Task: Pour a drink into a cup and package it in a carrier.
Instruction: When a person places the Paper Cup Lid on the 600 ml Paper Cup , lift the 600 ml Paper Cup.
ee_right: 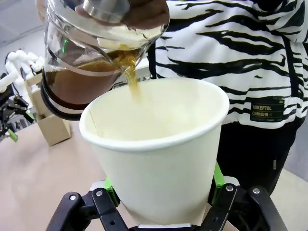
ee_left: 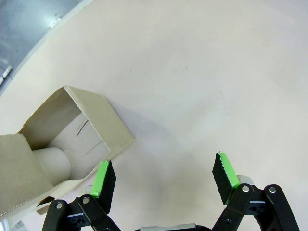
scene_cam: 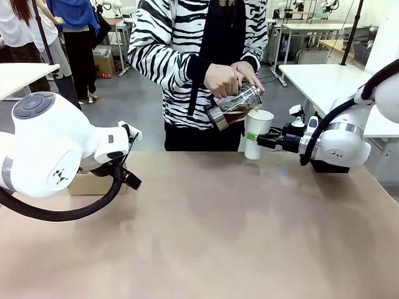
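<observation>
A person's hands tip a clear jug (scene_cam: 234,104) over the white paper cup (scene_cam: 257,133), which has no lid on. In the right wrist view the amber drink (ee_right: 129,72) streams from the jug (ee_right: 86,62) into the cup (ee_right: 159,154). My right gripper (scene_cam: 264,141) is shut on the cup's lower part and holds it upright above the table's far edge; its green pads (ee_right: 217,175) press the cup's sides. The brown cardboard carrier (ee_left: 72,137) lies at the table's left, beside my open left gripper (ee_left: 165,175), apart from it. It also shows behind my left arm (scene_cam: 93,184).
The tan table (scene_cam: 218,237) stretches bare in front of both arms. The person in a striped top (scene_cam: 168,56) stands at the far edge, just behind the cup. Other tables and people are farther back.
</observation>
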Available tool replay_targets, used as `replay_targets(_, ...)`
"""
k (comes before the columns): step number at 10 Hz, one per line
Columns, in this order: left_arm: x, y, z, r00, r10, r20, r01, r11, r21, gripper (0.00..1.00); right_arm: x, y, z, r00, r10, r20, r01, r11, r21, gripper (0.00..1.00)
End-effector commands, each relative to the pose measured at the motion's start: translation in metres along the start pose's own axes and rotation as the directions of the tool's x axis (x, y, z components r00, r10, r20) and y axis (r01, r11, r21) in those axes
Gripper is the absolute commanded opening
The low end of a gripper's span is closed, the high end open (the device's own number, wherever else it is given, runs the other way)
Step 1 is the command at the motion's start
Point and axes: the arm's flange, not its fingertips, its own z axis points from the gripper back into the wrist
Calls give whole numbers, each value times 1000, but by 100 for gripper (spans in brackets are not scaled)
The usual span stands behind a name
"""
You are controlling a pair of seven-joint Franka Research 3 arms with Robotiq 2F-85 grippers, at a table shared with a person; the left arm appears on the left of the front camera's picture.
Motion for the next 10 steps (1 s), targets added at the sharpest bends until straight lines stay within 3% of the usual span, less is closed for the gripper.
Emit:
replay_targets(1, 0, 1, 0, 1000, 3, 2, -3, 1000, -3, 100, 1, 0, -1, 1000, -5, 12, 5, 1000, -5, 80)
replay_targets(10, 0, 1, 0, 1000, 3, 2, -3, 1000, -3, 100, 1, 0, -1, 1000, -5, 12, 5, 1000, -5, 80)
